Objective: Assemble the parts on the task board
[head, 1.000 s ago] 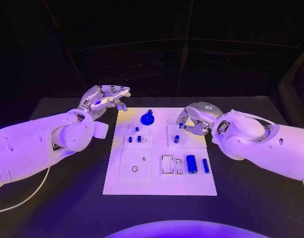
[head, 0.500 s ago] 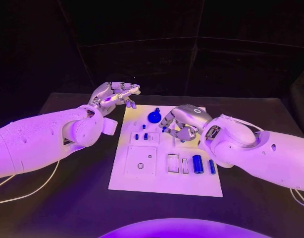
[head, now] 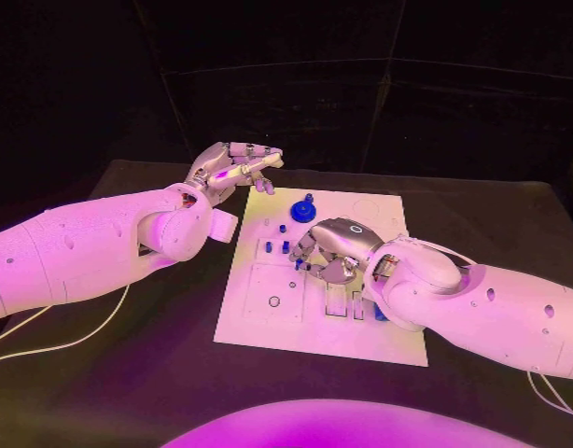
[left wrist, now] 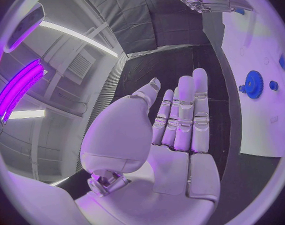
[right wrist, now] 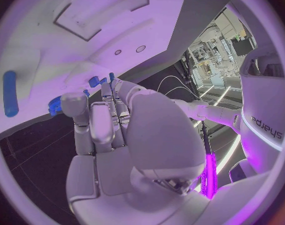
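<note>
I am working over the middle of the task board [head: 267, 322] with my right hand [head: 327, 250], knuckles up, fingers curling down toward the white surface. Judging by this pose, I am carrying one of the small blue parts; nothing looks seated by me yet.

In the right wrist view my fingers [right wrist: 100, 116] are lying close together and bent, with a small blue piece [right wrist: 93, 81] showing just past the fingertips, at about 12 o'clock from the palm. I am pinching it. A blue cylinder [right wrist: 10, 93] is lying on the board well apart, at about 9 o'clock from the palm.

My left hand [head: 233, 168] is hovering off the board's far left corner, at about 11 o'clock from the blue gear [head: 303, 210]. In the left wrist view its fingers [left wrist: 183, 112] are straight and side by side, holding nothing.

Next move, as I judge it: bring the small piece over its place on the board, then lower and release it. Risk: the piece slipping from a shallow fingertip grip.
</note>
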Motion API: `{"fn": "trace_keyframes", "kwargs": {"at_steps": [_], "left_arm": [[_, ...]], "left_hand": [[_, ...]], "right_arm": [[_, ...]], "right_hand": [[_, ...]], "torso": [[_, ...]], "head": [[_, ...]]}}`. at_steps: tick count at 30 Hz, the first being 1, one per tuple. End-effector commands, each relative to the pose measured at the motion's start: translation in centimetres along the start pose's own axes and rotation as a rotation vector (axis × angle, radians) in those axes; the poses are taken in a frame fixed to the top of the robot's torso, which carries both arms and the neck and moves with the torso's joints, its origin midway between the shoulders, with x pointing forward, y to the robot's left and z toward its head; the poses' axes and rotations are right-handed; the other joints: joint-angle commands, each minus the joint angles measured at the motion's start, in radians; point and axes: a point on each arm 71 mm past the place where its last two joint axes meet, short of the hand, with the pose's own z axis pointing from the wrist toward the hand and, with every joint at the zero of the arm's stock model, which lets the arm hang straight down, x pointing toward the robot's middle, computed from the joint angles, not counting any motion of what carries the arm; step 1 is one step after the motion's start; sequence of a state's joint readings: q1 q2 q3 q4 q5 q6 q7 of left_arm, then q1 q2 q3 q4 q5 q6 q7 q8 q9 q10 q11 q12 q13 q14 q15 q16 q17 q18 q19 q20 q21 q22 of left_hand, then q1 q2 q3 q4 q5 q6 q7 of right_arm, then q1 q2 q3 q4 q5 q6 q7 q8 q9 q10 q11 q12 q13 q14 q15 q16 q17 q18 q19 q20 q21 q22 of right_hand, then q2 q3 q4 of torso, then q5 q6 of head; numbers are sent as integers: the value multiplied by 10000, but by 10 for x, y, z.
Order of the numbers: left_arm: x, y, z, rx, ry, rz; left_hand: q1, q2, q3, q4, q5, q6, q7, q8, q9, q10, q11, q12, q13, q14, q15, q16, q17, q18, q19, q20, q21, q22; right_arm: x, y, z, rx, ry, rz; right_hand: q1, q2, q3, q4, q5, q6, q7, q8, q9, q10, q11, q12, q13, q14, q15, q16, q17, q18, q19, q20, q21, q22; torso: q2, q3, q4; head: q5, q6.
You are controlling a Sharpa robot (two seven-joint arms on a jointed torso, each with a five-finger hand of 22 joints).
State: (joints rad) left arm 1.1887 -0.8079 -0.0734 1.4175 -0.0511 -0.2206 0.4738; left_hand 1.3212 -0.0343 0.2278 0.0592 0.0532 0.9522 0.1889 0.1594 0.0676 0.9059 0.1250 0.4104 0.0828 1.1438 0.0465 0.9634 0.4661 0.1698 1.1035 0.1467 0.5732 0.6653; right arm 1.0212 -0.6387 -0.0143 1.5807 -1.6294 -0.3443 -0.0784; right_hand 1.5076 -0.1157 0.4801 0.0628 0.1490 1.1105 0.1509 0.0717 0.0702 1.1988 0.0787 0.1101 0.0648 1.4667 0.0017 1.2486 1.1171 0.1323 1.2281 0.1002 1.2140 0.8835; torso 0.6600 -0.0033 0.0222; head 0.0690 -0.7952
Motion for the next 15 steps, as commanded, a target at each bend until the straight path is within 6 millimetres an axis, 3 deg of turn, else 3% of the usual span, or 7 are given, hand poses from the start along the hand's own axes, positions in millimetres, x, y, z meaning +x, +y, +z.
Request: {"fn": "trace_keyframes", "kwargs": {"at_steps": [1, 15], "left_arm": [[2, -2, 1, 103, 71, -76], [3, -1, 1, 87, 102, -89]], "left_hand": [[83, 4, -48, 8, 9, -12, 26, 67, 2, -66, 30, 38, -13, -58, -3, -66, -10, 135, 81, 15, -40, -9], [106, 12, -56, 1, 9, -22, 30, 73, 1, -81, 33, 51, -18, -62, -1, -69, -22, 135, 86, 15, -54, -23]], "right_arm": [[6, 2, 2, -175, 530, -245], [17, 7, 6, -270, 1012, -327]], "right_hand": [[-109, 33, 72, 14, 37, -29, 35, -67, -1, -51, 46, -60, -8, 275, -50, 39, 2, -8, 43, 5, 48, -15], [-132, 32, 81, 4, 23, -36, 40, -66, -2, -55, 50, -66, -7, 275, -44, 44, 5, -7, 37, 8, 45, -22]], "torso": [[-6, 5, -17], [-13, 4, -14]], "head": [[87, -55], [238, -159]]}}
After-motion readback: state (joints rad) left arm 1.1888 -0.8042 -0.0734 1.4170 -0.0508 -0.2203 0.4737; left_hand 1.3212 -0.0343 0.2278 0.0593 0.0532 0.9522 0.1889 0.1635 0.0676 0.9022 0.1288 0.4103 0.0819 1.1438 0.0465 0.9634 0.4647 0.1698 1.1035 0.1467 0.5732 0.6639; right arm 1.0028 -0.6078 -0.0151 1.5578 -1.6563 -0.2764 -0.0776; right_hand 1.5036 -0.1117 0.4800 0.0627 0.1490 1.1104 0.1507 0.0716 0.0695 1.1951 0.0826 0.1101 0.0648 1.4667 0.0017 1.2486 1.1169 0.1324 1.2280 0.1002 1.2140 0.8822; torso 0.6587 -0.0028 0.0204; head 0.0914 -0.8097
